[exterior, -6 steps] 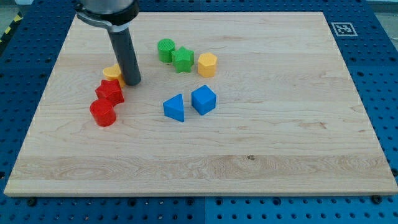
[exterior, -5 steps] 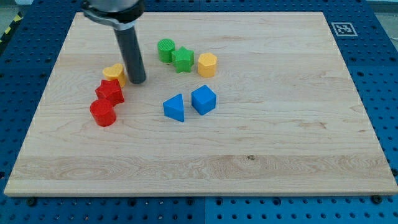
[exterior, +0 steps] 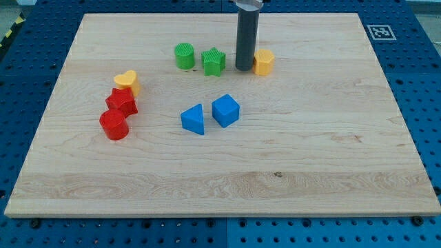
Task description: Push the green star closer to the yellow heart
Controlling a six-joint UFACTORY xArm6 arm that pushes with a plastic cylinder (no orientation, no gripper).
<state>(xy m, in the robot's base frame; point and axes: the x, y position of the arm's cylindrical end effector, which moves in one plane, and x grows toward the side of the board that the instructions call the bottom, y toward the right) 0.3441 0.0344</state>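
Observation:
The green star (exterior: 214,61) lies in the upper middle of the wooden board (exterior: 310,138). The yellow heart (exterior: 127,81) lies at the left, well apart from the star. My tip (exterior: 244,68) stands just right of the green star, between it and the yellow hexagon block (exterior: 263,61). The tip is close to the hexagon and a small gap from the star.
A green cylinder (exterior: 184,56) lies left of the star. A red star (exterior: 122,102) and a red cylinder (exterior: 114,125) lie below the yellow heart. A blue triangle (exterior: 193,119) and a blue cube (exterior: 226,110) lie mid-board.
My tip moved from beside the yellow heart across to the right of the green star. The yellow hexagon shifted right, and the green star shifted a little right, away from the green cylinder.

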